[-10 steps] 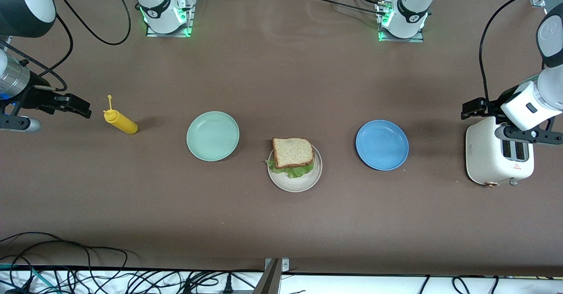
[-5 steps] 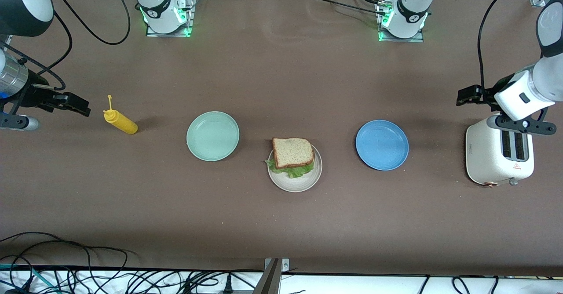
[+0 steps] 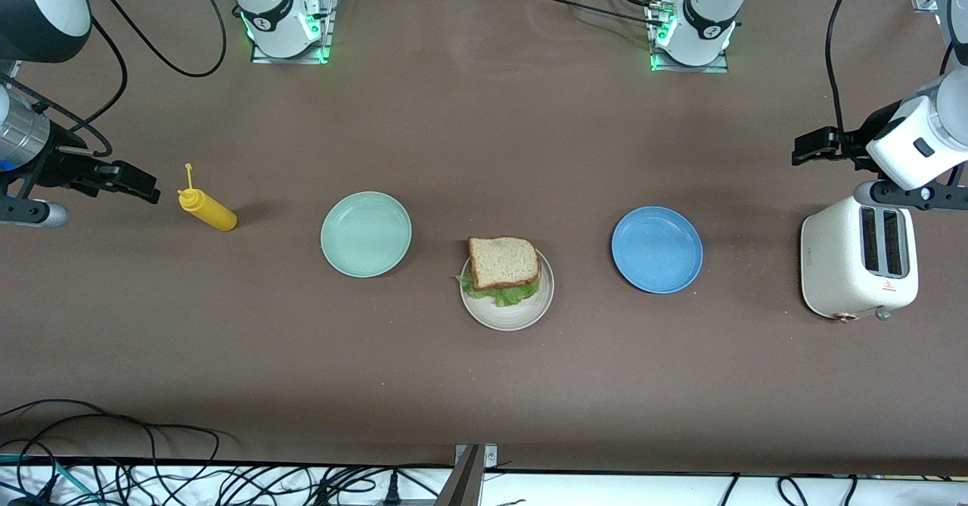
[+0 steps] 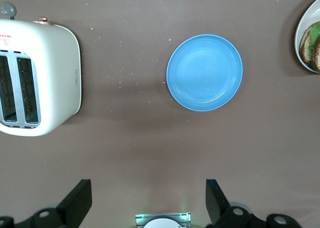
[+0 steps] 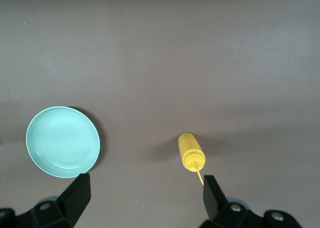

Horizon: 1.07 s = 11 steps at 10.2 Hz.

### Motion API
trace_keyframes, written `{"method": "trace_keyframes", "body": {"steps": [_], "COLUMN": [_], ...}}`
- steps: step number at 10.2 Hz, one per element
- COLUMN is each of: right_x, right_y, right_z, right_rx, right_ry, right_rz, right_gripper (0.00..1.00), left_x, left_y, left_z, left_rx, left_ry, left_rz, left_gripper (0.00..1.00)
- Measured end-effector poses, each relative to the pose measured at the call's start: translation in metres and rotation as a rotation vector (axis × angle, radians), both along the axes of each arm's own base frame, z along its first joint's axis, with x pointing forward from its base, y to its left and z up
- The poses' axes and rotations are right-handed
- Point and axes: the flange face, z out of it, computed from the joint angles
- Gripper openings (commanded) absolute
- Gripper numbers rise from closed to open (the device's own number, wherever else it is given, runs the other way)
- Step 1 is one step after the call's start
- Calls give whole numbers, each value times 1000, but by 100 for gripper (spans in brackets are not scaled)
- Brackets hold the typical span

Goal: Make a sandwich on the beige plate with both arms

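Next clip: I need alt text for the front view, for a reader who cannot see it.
A finished sandwich of bread and lettuce sits on the beige plate at mid-table, between a mint-green plate and a blue plate. The open right claw hangs by a yellow squeeze bottle; the open left claw hangs near a white toaster.

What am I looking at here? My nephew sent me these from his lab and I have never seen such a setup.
Two white robot arms work at a brown table. One picture looks down from a high camera facing them; the other two come from cameras on each arm's wrist. In the middle, a sandwich of bread and lettuce sits on the beige plate. Beside it lie a mint-green plate and a blue plate, both bare. A yellow squeeze bottle lies toward the right arm's end, a white toaster toward the left arm's. The left hand and right hand are open, holding nothing, pulled back to their ends.
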Motion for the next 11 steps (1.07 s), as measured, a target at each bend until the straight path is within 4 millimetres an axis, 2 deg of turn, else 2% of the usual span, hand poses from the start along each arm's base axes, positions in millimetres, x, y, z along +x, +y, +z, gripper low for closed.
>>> {"method": "trace_keyframes", "body": {"steps": [4, 11], "right_x": [4, 4], "right_y": [2, 6], "right_z": [2, 3], "right_rx": [8, 17], "right_ry": [-35, -39], "right_rz": [1, 4], "right_gripper": [100, 100], "left_x": [1, 1], "left_y": [-6, -10], "left_z": [20, 22], "left_rx": [-1, -1], "left_ry": [-35, -40], "left_rz": [-7, -14], "left_gripper": [100, 100]}}
